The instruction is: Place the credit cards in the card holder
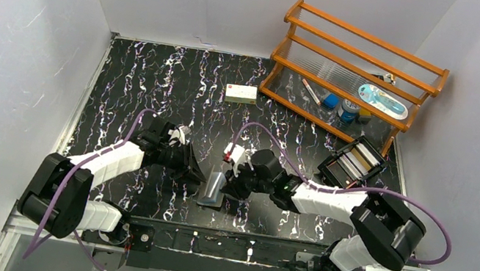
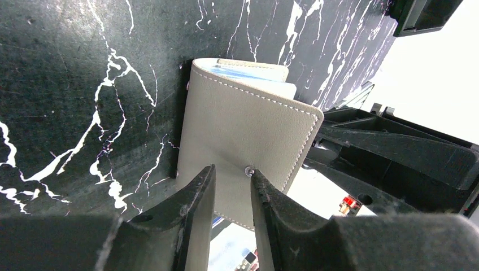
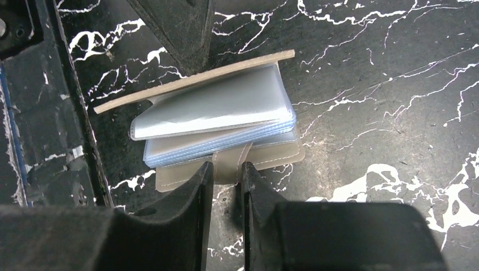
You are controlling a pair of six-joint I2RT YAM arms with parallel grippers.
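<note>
Mid-table, right pincer (image 3: 226, 167) nips the card holder (image 3: 214, 107) by its tab; left pincer (image 2: 232, 171), narrow, faces the cover.

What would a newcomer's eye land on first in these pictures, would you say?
The left hand and right hand meet at the grey card holder, which stands open at the front middle of the black marbled table, its clear sleeves showing. Next comes the orange-brown wooden rack in the back right corner.
</note>
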